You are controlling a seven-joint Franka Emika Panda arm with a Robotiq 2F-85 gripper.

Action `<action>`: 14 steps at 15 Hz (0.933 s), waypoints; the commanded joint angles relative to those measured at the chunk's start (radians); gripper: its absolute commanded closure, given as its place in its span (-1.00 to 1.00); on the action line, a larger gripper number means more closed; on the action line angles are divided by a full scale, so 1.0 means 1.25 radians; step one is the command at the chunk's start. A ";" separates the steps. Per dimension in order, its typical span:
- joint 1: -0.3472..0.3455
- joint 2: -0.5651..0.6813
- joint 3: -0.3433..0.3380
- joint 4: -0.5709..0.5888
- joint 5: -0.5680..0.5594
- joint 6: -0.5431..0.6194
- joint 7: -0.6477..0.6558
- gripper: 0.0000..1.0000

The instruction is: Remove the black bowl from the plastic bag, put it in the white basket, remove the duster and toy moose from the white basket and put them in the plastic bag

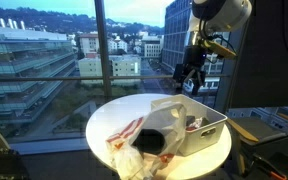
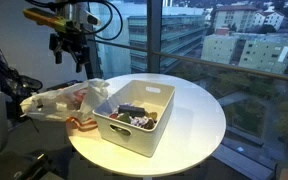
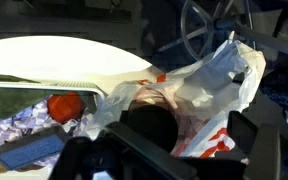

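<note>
**Gripper** (image 1: 189,78): raised high above the tabletop, jaws spread, nothing held. Judged to be lining up over the bag mouth before descending.

**Black bowl** (image 3: 149,125): directly below the gripper in the wrist view, sitting inside the bag's opening with its dark rim exposed. Not yet removed.

**Plastic bag** (image 2: 54,100): beneath the gripper, lying slumped on its side. The crumpled film gapes toward the basket, which leaves the bowl reachable from above.

**White basket** (image 2: 134,130): just beside the bag, further from the gripper, upright. It holds a red item (image 3: 66,105) and a purple-blue fabric item (image 3: 14,130), probably moose and duster; which is which cannot be told.

**Tabletop** (image 2: 199,110): round, white, carrying everything.
</note>
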 commanded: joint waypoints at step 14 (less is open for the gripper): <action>-0.003 0.107 0.025 0.006 0.035 0.040 -0.015 -1.00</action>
